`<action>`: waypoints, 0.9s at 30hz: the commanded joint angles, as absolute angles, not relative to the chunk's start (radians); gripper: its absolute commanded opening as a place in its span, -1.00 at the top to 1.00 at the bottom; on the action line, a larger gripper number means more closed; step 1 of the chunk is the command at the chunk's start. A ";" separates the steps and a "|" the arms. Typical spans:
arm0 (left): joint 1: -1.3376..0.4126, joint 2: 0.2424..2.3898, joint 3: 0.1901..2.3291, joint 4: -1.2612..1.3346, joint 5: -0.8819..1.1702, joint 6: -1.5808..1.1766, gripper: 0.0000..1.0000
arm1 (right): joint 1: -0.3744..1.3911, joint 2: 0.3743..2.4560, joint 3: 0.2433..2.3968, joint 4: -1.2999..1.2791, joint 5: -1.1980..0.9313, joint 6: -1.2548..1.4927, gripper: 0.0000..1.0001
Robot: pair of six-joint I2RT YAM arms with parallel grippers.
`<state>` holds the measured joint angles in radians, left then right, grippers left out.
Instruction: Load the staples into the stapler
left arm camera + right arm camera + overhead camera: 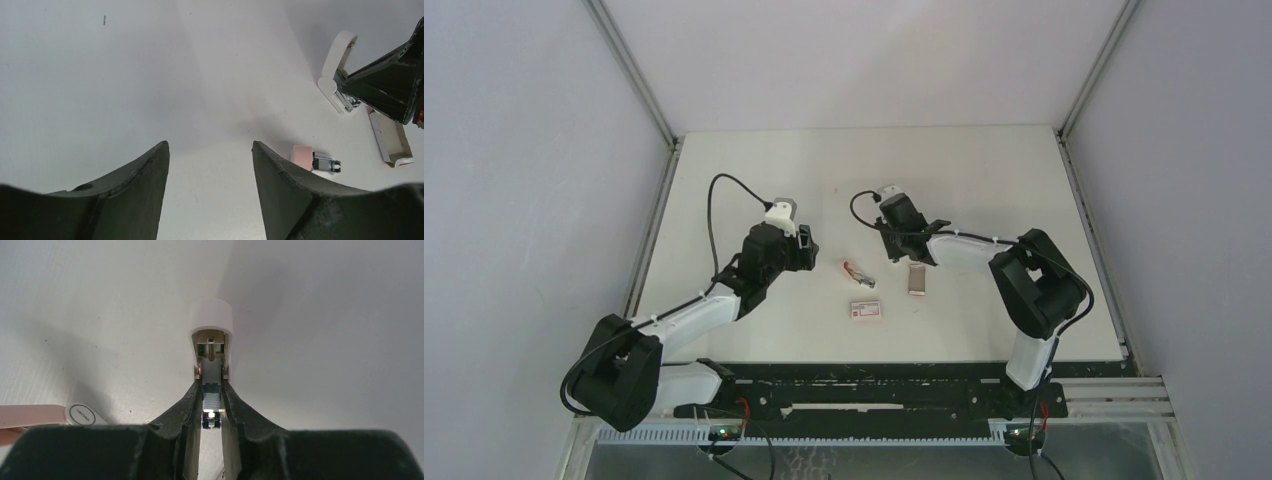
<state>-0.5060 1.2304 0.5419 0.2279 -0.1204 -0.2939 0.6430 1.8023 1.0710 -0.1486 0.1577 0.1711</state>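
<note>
Right jaws tight around stapler (212, 319)

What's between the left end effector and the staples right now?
One thing: a small pink-and-chrome item lies roughly on the straight line from the open left end effector to the staples. Nothing visible is above the staples, so a top-down approach looks clear. The right end effector is shut on the stapler.

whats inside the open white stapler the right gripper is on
Inside the stapler a metal channel shows, with a rod at its far end. The right gripper is closed on the channel, its fingers covering the near part, so whether it is loaded cannot be told.
</note>
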 commanded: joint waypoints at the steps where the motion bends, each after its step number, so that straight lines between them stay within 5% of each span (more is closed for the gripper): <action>1: -0.503 1.222 0.553 0.255 -0.115 -0.269 -0.32 | 0.648 1.817 1.107 -0.144 0.168 0.161 0.65; 18: -0.503 1.200 0.534 0.279 -0.112 -0.269 -0.32 | 0.649 1.771 1.107 -0.156 0.145 0.177 0.32; 27: -0.503 1.207 0.515 0.393 0.141 -0.370 -0.33 | 0.643 1.600 1.040 -0.171 0.093 0.214 0.21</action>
